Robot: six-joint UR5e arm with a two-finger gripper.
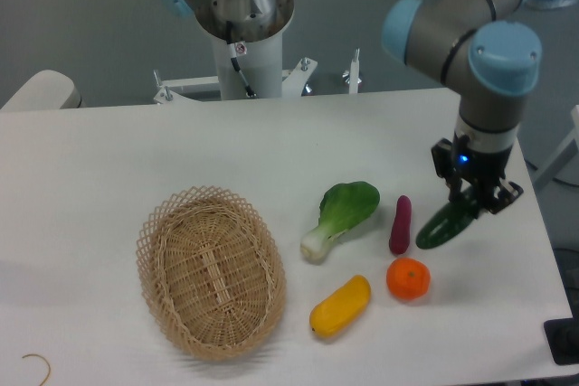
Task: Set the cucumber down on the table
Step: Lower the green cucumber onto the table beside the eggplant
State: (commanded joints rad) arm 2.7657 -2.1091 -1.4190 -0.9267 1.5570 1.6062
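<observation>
Dark green glossy cucumber held tilted in the two-finger gripper over the right side of the large white worktop.
Jaws closed on the cucumber's upper end; its lower end points down-left, just right of the small purple eggplant-like piece and above the orange round fruit. Whether it touches the worktop cannot be told. Oval wicker basket lies well apart at left.

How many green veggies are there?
2. The cucumber hangs in the gripper at the right; the bok choy lies mid-table beside the purple piece. None seem hidden.
</observation>
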